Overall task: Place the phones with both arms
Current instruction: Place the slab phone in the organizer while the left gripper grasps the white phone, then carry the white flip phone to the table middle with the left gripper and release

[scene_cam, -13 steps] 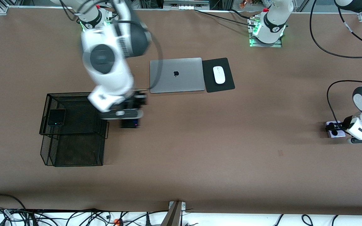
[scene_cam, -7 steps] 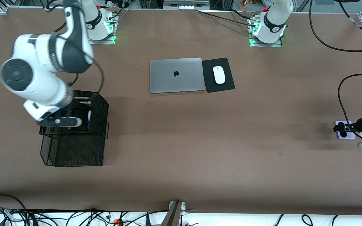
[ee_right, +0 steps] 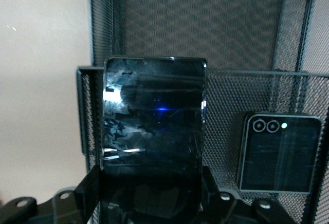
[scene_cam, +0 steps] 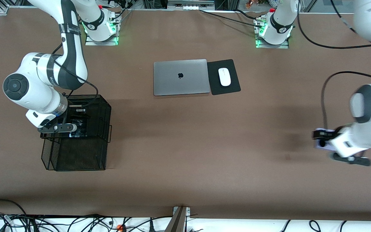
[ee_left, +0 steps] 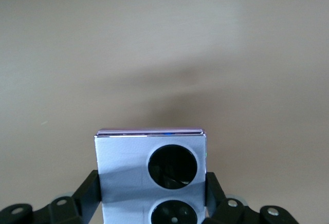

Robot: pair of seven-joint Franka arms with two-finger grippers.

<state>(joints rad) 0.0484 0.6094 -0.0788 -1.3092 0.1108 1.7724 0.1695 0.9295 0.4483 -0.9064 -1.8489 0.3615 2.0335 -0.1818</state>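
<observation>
Now both jaws clamped: slab phone (ee_right: 154, 118) lengthwise outward over basket (scene_cam: 101, 106); lavender phone (ee_left: 150, 175) flat.

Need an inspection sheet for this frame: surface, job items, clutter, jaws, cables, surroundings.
Surface: brown table, bare in the middle.
Job's things: long black slab phone held over the black mesh tray; small black flip phone lying in that tray; lavender-white flip phone held up in the air at the left arm's end.
Clutter: silver laptop, closed; white mouse on a black pad beside it.
Grippers: right gripper has its jaws closed on the slab phone; left gripper has its jaws closed on the lavender-white phone.
Cables: black cables bundled along the table edge nearest the front camera.
Surroundings: arm bases lit green.
</observation>
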